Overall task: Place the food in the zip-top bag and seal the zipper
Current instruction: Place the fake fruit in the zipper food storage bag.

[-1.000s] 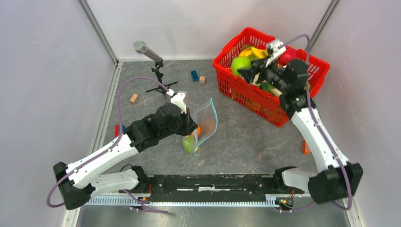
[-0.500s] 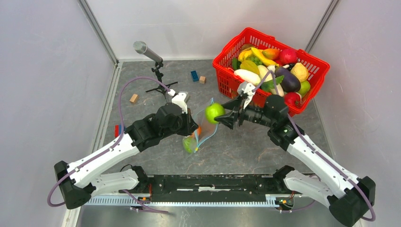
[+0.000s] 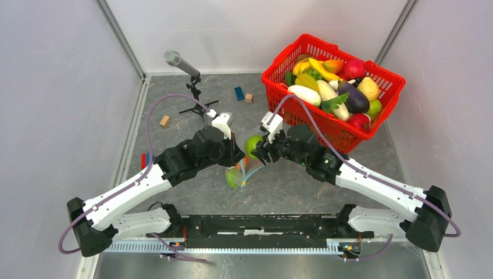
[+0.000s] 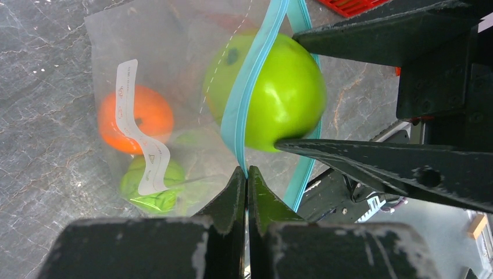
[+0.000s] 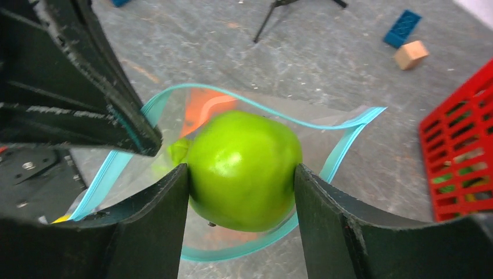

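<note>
Hovering at the mouth of the zip-top bag [image 4: 145,70], the right gripper [image 3: 258,150] clamps a green apple [image 5: 241,168], which sits partly past the near lip. The left gripper [image 4: 245,177] is pinched tight on the zipper [image 4: 250,87], holding that edge up between the arms; an orange [image 4: 136,119] and a smaller green fruit [image 4: 151,186] lie inside. Letting go too shallow could leave the apple perched on the rim and rolling out. Pushing harder may tug the thin strip free, collapsing the opening.
</note>
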Motion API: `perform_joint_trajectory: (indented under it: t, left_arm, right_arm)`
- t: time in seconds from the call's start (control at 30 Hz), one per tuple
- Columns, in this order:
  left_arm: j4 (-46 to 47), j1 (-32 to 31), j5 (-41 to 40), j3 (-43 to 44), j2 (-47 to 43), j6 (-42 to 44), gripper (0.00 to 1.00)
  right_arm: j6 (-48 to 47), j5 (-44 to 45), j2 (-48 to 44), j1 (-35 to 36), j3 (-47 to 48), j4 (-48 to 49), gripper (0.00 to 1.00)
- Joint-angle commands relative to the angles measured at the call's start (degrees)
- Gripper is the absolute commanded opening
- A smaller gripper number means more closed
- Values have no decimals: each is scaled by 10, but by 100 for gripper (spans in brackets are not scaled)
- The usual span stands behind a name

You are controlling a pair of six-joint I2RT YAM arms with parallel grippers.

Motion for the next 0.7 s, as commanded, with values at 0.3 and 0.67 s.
perform_joint_trajectory:
  t: [0.3,0.67]
  left_arm:
    - [-1,3,-26,18,-9,9,2]
    - [-15,5,-48,29,-6,4,2]
  right_arm:
    - [-82,315,55,94,-6,160,68]
    - [-61,263,42,95,-28,211,84]
